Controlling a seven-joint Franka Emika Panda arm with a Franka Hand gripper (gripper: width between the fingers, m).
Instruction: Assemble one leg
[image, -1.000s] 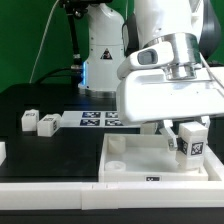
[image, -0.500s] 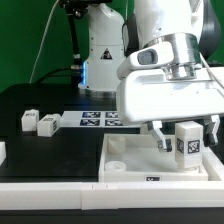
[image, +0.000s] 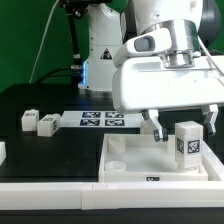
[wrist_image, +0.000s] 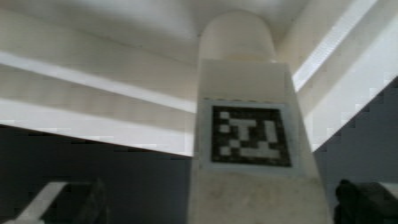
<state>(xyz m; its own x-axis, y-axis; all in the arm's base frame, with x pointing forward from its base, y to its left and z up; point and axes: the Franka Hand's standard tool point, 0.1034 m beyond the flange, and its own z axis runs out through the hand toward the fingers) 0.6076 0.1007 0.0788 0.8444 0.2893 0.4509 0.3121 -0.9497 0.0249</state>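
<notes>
Exterior view: gripper (image: 185, 129) is hanging spread, clear of upright leg (image: 188, 146) at lower right. The leg is looking light, rigid and slick; flat sides suit gripping.

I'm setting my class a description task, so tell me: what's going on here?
A robot arm is putting furniture together. Its hand hangs open over a leg, fingers either side and clear of it. The leg stands upright in the tray, near the corner at the exterior view's right. Two loose legs lie at the exterior view's left. Whether the standing leg is fully seated cannot be told.
</notes>
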